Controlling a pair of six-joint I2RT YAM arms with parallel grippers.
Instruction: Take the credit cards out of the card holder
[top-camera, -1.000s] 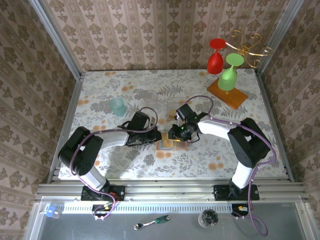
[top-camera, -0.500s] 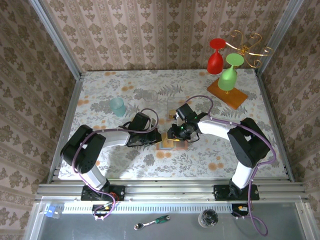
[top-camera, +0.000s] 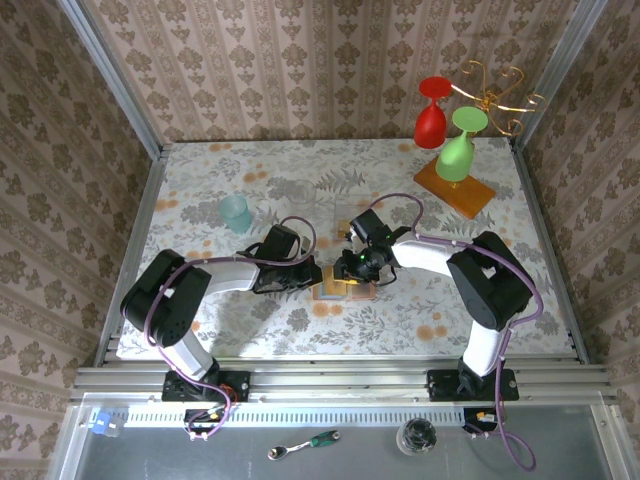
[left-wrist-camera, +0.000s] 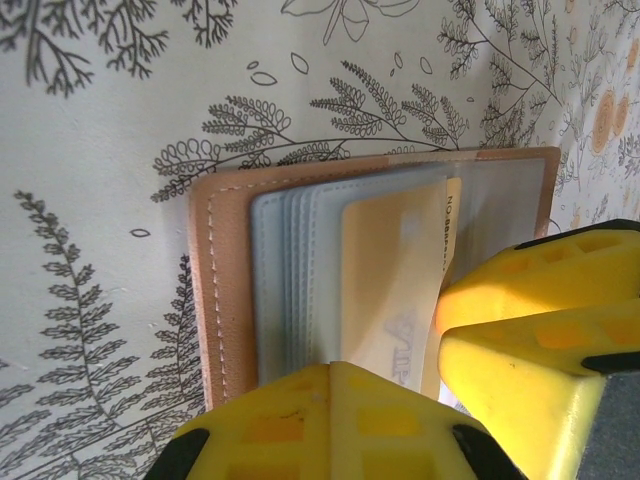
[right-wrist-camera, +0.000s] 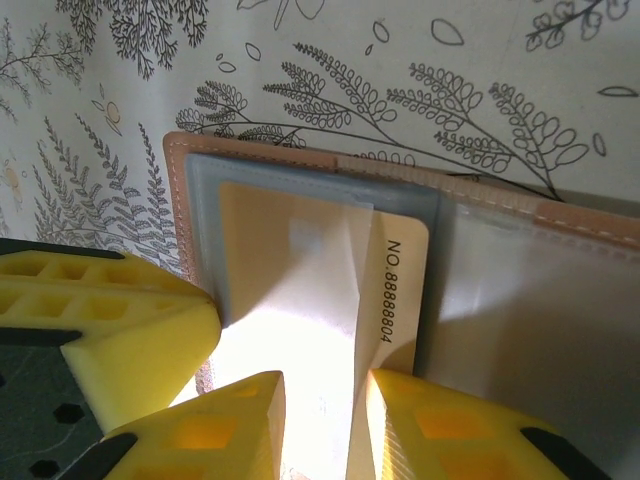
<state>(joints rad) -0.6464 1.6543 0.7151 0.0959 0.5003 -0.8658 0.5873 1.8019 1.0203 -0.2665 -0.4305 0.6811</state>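
- Left claw (left-wrist-camera: 325, 400): closed, with nothing between its jaws. Its joined tips are set against the left edge of the card holder (left-wrist-camera: 225, 290), which appears to be pinned flat by them.
- Card holder: laid open on the bench (left-wrist-camera: 100, 150), midway between the two arms. The tan border is seen around the grey-blue pockets.
- Orange-tan card (right-wrist-camera: 300, 250): apparently drawn partly out of its pocket. The numbered edge is exposed and the body is buckled.
- Right claw (right-wrist-camera: 322, 425): part open around the near end of the orange-tan card, which is seen passing between the two fingers.
- Step in hand: extraction of this card is judged to be under way.
- Next move: a steady pull along the pocket mouth is called for while the holder is pinned. A firm grip is needed, since a buckled card may slip or drag the holder.
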